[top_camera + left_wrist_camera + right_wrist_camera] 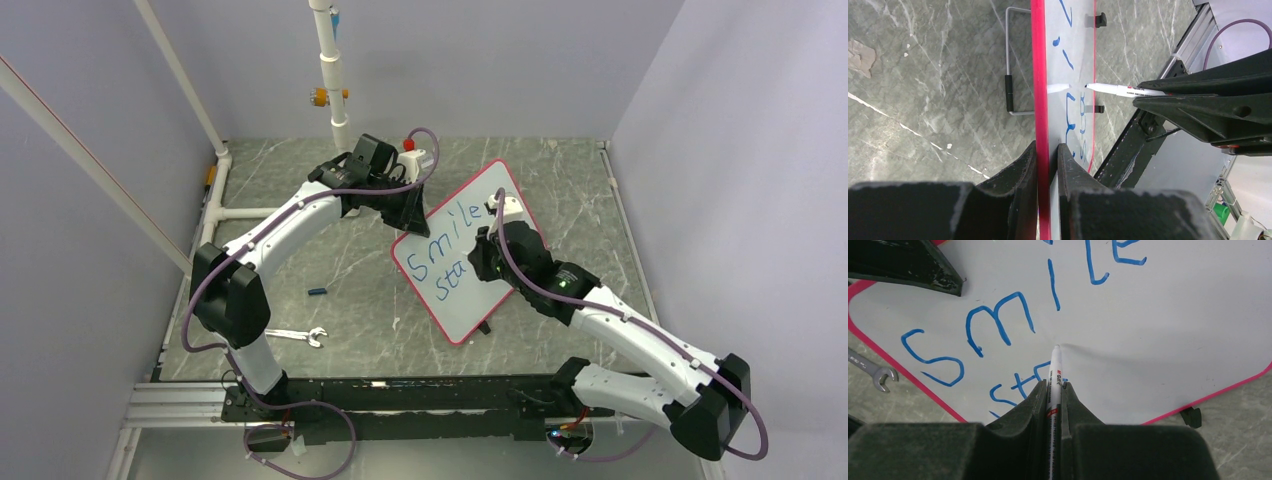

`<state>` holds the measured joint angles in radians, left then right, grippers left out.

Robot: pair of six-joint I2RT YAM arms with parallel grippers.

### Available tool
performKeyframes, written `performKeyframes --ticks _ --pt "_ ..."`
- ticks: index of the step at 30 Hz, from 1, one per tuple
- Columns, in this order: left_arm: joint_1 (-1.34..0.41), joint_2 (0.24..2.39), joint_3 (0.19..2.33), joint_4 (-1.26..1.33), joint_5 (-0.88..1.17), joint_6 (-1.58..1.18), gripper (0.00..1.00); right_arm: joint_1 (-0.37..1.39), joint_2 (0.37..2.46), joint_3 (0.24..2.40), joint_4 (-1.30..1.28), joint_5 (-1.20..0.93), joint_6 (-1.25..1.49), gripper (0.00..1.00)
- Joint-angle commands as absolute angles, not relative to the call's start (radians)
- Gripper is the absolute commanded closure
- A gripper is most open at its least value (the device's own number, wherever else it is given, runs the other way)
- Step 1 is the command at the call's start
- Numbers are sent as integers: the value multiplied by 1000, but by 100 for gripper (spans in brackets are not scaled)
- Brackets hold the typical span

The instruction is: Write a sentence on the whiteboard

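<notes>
Wrench: the wrench [297, 336] lies flat on the table [350, 260] by the left arm's base, well away from the board.
Right gripper: the right gripper [1053, 387] is closed tight on the marker [1054, 370]. Only the front part of the marker sticks out.
Marker: its long side points straight out of the jaws at the board, almost square to it. From the left wrist, the tip looks a tiny bit off the white face. It is hard to be sure.
Board: the board [470, 310] stands tilted in the middle of the table, right in front of the right gripper.
Sentence: the sentence [447, 258] is not done. It reads "Smile" and under it "sta".
Next move: likely the next letter, just right of "sta". The tip sits between the two lines, so it needs to go a bit down and across, then press.
Nearer arm: the right one. It has the marker at the words.
Left gripper: the left gripper [1048, 147] is pinched shut on the board's red rim at the far side and holds it up.
</notes>
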<state>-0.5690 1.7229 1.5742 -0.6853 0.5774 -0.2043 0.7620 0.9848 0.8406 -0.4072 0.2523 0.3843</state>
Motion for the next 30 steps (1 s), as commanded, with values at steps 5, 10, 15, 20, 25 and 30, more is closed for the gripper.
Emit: performKeyframes --ticks 5,10,15,20,25,30 --pt "-571 1664 1582 -635 549 -152 100 750 1009 845 -352 250 373 100" --pt "-571 1664 1583 -637 547 -151 100 749 1001 811 -351 234 386 100" --pt "-571 1662 1583 -639 538 -150 100 750 991 763 -364 221 403 100" --pt "-572 1664 1583 -638 539 -150 100 750 960 716 -373 215 422 100" --pt "-572 1668 1585 -639 541 -151 100 749 953 711 -383 230 425 100" --pt "-572 1667 1582 -638 538 -150 100 747 983 760 -390 255 419 100"
